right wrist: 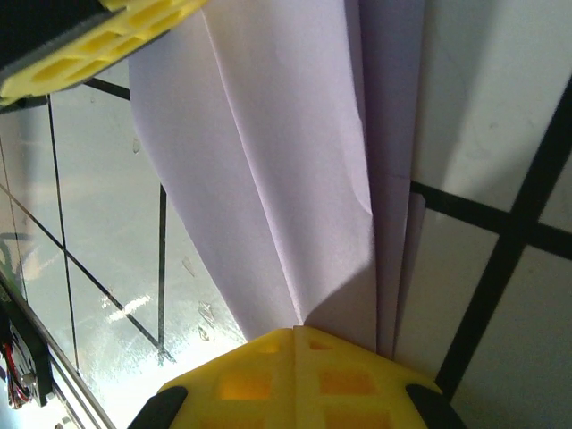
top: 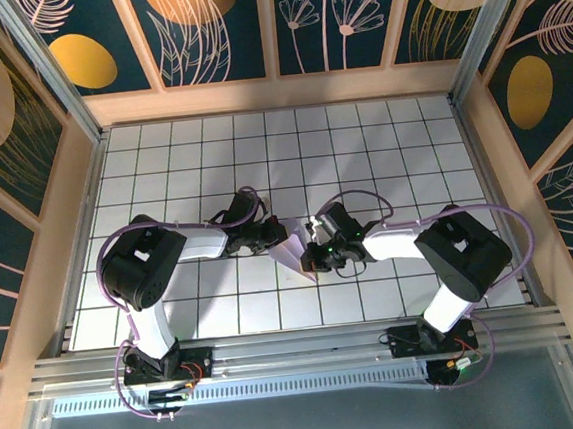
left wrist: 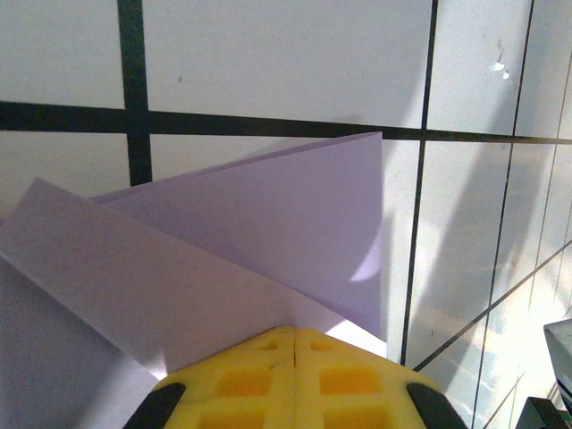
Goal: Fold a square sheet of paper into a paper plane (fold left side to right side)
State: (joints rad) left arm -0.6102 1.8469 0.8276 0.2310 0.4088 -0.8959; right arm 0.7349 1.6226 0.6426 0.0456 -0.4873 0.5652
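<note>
Yellow ribbed tips of the left pincer (left wrist: 295,340) and the right pincer (right wrist: 295,332) are pressed together at the lavender paper (left wrist: 268,232); a pinch cannot be confirmed. Thin and matte, it is found between them on the white gridded table (top: 360,138), already creased into long pointed layers. A finished plane is not yet formed.

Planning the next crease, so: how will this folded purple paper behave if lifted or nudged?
Probably floppy: the folded purple paper is thin, and its layers fan apart near the right gripper instead of lying flat. Likely very light, so a nudge may slide it across the smooth table. Its creases should stiffen it lengthwise.
</note>
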